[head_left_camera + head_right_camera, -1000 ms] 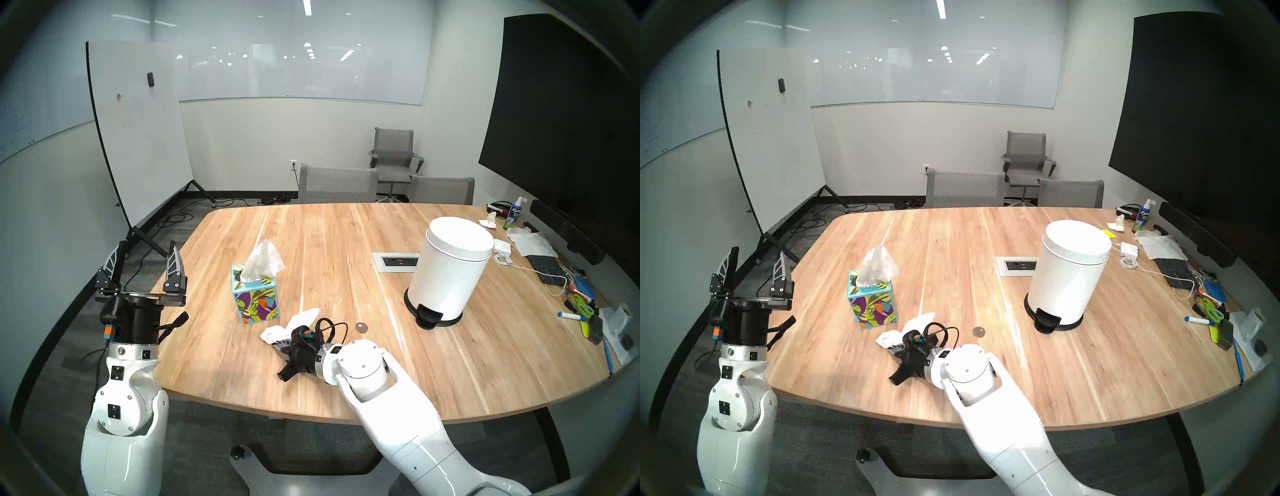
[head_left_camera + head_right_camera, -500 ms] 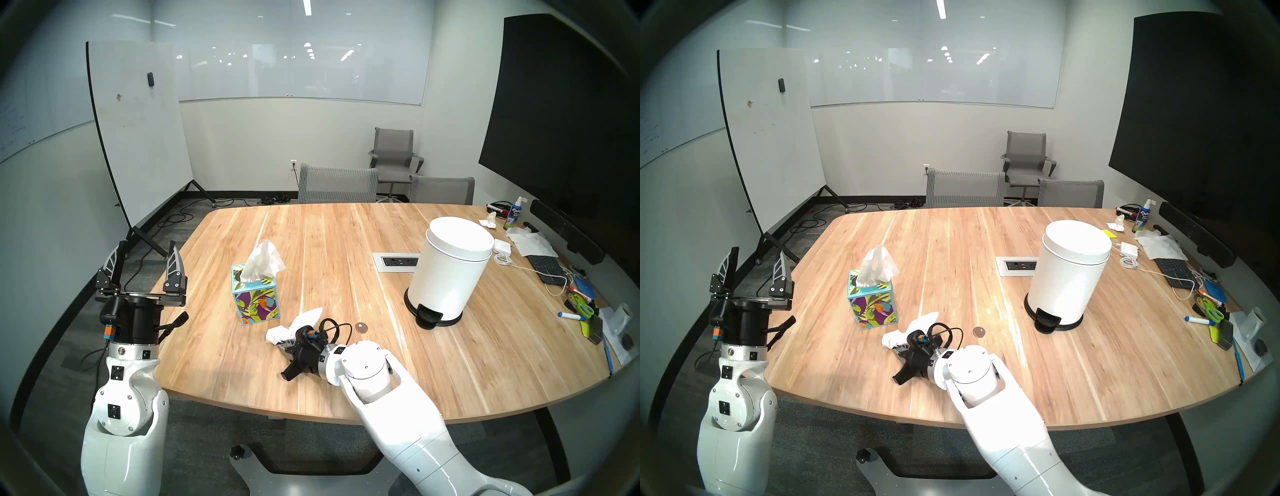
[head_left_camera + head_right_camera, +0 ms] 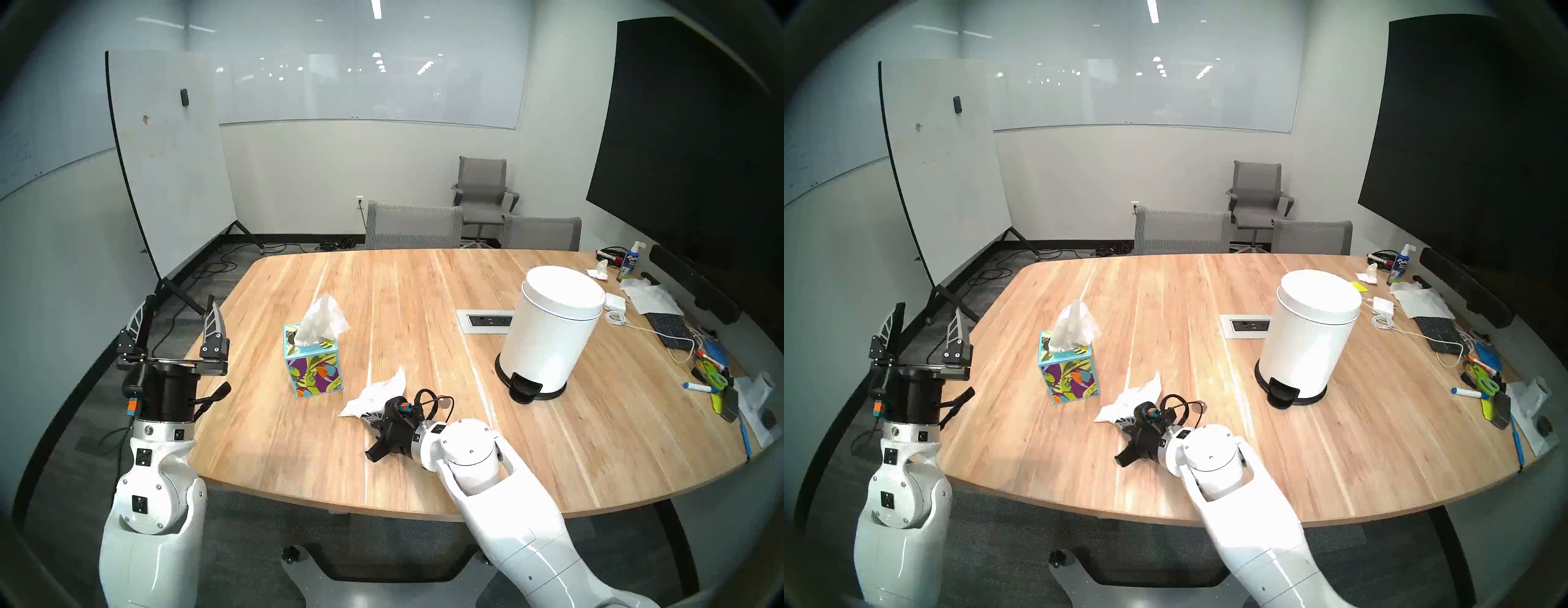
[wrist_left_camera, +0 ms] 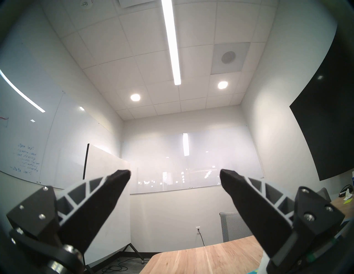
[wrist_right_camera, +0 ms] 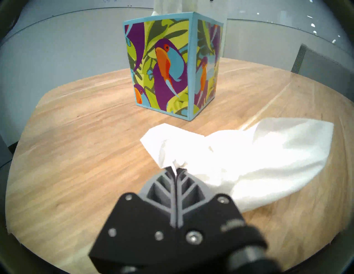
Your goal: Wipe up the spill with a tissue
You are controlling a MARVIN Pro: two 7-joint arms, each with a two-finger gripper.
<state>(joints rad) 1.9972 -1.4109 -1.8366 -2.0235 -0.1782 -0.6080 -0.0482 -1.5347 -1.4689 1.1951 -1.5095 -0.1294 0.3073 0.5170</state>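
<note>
My right gripper [image 3: 370, 415] is shut on a white tissue [image 3: 377, 392] low over the wooden table [image 3: 263, 429]. The wrist view shows its fingertips [image 5: 176, 169] pinching the tissue [image 5: 249, 158], which trails to the right on the wood. A small dark brownish blot of the spill [image 3: 444, 400] lies just right of the gripper, partly behind its cable loop; it also shows in the other head view [image 3: 1197, 407]. I can make out no pale blot. The toucan-print tissue box [image 3: 314, 365] stands to the left. My left gripper [image 3: 176, 318] is open, empty and pointing up beside the table's left edge.
A white pedal bin [image 3: 551, 327] stands at the right, with a power outlet panel [image 3: 483, 320] beside it. Markers, scissors, cables and papers [image 3: 704, 365] crowd the right edge. Grey chairs [image 3: 413, 225] stand behind the table.
My right gripper has moved to the right along the table with the tissue, closer to the dark blot, and the tissue now trails behind it. The left arm has not moved.
</note>
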